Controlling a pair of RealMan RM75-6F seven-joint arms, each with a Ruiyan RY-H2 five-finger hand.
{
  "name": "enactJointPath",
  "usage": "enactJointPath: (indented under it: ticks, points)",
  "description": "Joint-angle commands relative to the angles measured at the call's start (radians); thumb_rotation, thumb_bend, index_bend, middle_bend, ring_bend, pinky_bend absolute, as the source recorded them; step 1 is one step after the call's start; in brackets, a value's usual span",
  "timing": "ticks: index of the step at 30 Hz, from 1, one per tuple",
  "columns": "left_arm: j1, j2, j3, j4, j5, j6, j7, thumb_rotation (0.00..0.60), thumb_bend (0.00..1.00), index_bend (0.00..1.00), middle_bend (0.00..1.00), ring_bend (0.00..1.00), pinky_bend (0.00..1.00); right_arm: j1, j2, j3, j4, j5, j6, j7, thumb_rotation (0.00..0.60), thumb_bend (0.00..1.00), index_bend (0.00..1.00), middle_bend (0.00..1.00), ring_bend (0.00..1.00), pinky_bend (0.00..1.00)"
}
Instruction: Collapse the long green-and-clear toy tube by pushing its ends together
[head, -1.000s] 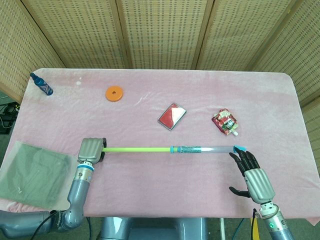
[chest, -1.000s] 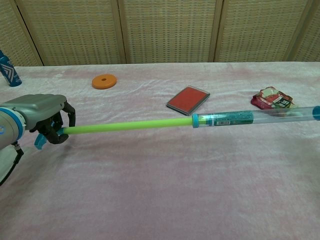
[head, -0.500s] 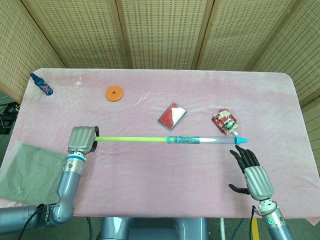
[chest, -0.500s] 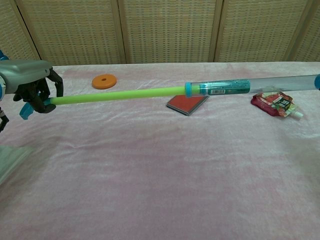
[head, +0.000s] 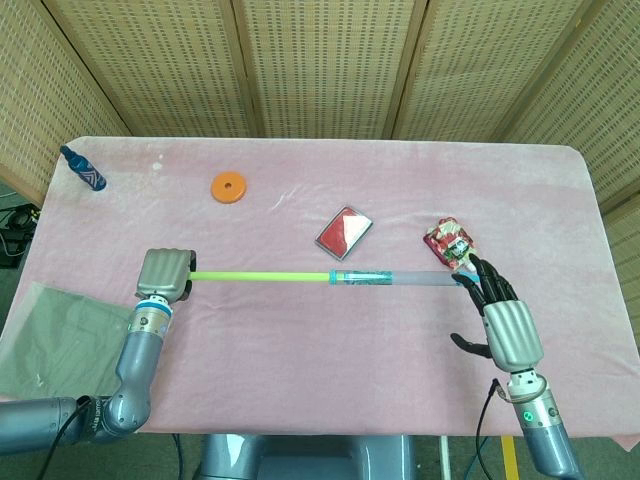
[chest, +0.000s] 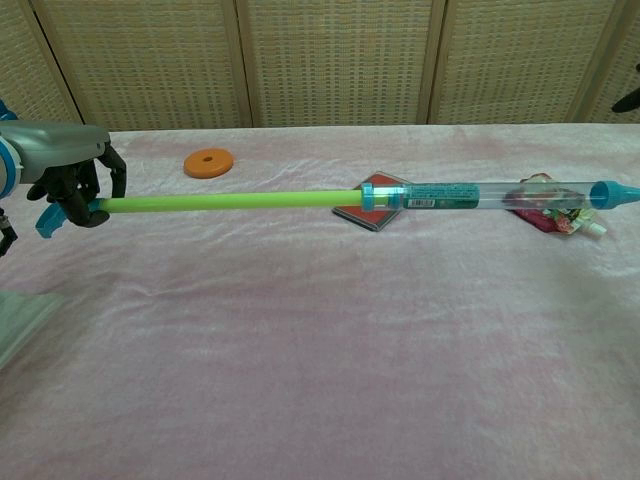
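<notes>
The toy tube hangs level above the pink table, its thin green rod (head: 260, 276) on the left and its clear sleeve (head: 400, 278) on the right, joined at a cyan collar (chest: 380, 195). My left hand (head: 165, 273) grips the rod's left end, with fingers curled round it in the chest view (chest: 70, 170). My right hand (head: 505, 325) is at the sleeve's right end, its fingers spread. Its fingertips (head: 478, 278) lie right by the cyan end cap (chest: 615, 193); I cannot tell whether they touch. The chest view shows nothing wrapped round that cap.
A red flat case (head: 345, 233) and a red snack packet (head: 450, 242) lie just behind the tube. An orange disc (head: 229, 187) and a blue bottle (head: 84, 169) are at the back left. A green cloth (head: 60, 340) covers the front-left corner.
The tube rose off the table a second ago, and its right end has since dipped. My right hand moved forward to the end cap. The left hand has held still for the last half second.
</notes>
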Motion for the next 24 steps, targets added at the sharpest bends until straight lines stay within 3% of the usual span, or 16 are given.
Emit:
enactJointPath:
  ticks: [1,4,9,16,24]
  points:
    - [-0.009,0.01,0.001,0.008,-0.007,-0.007,-0.006,0.6,0.57,0.67,0.83,0.75,0.73,0.049,-0.006,0.056,-0.018,0.045,-0.036,-0.066,0.6,0.27,0.29,0.38,0.35,0.38]
    - [-0.016,0.023,-0.003,0.008,-0.011,-0.018,-0.018,0.6,0.58,0.67,0.83,0.75,0.73,0.093,-0.01,0.099,-0.031,0.083,-0.073,-0.129,0.6,0.28,0.34,0.71,0.68,0.6]
    - [-0.028,0.047,-0.006,-0.003,-0.014,-0.026,-0.037,0.6,0.58,0.67,0.83,0.75,0.73,0.15,0.001,0.132,-0.075,0.168,-0.15,-0.232,0.6,0.28,0.37,0.94,0.91,0.76]
    - [-0.039,0.076,0.005,-0.019,-0.02,-0.032,-0.058,0.6,0.58,0.67,0.83,0.75,0.73,0.232,-0.001,0.166,-0.102,0.382,-0.251,-0.409,0.6,0.29,0.34,1.0,0.98,0.79]
    - [-0.045,0.087,0.022,-0.024,-0.023,-0.031,-0.081,0.6,0.58,0.67,0.83,0.75,0.73,0.286,-0.03,0.173,-0.066,0.543,-0.249,-0.524,0.6,0.29,0.32,1.0,0.99,0.79]
